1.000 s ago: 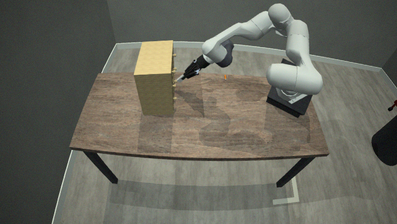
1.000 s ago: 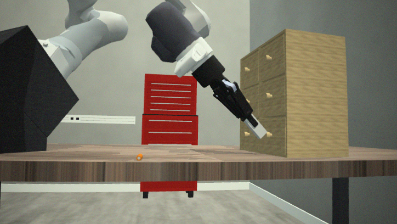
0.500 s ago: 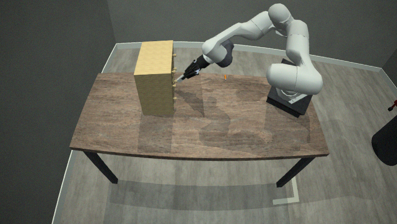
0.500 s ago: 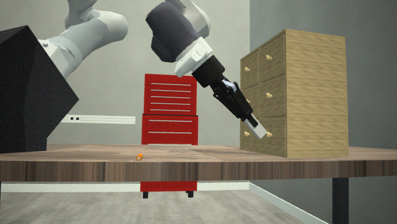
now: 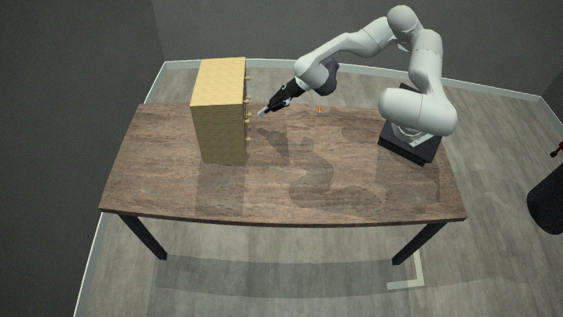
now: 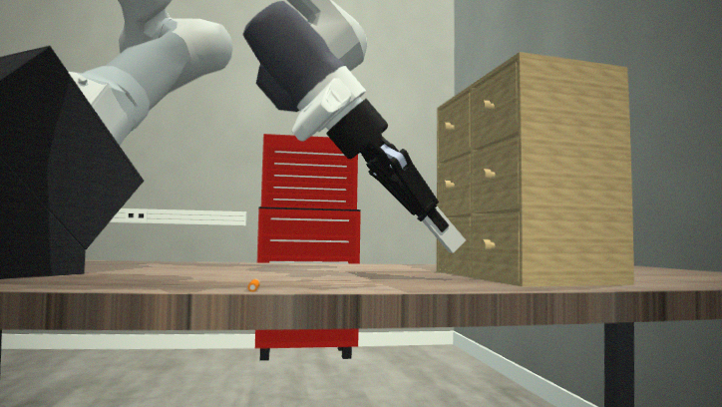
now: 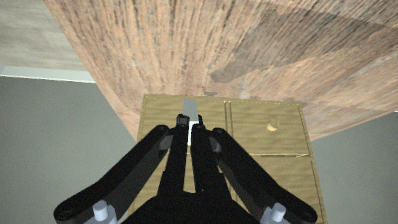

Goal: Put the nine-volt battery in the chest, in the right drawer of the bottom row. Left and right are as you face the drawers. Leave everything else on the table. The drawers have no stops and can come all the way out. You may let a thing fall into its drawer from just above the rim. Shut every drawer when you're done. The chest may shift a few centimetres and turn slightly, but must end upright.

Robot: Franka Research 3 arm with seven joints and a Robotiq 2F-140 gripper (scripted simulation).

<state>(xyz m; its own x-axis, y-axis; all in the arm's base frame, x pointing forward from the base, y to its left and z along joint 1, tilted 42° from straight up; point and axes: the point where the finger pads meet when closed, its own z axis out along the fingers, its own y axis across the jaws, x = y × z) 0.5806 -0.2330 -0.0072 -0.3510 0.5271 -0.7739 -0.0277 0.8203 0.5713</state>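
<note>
The wooden chest (image 5: 220, 106) stands upright on the table with all six drawers shut; it also shows in the exterior view (image 6: 536, 172). My gripper (image 5: 261, 113) (image 6: 451, 239) is shut on nothing. It tilts down toward the bottom right drawer (image 6: 492, 244), a short way off its front. In the wrist view my fingertips (image 7: 189, 120) cover that drawer's knob, and the bottom left drawer's knob (image 7: 271, 126) shows beside them. The small orange battery (image 5: 319, 109) (image 6: 253, 284) lies on the table near its far edge, between the chest and my base.
My arm's black base (image 5: 411, 141) stands at the table's right end. A red tool cabinet (image 6: 308, 202) stands on the floor beyond the table. A dark round object (image 5: 547, 204) stands on the floor at the right.
</note>
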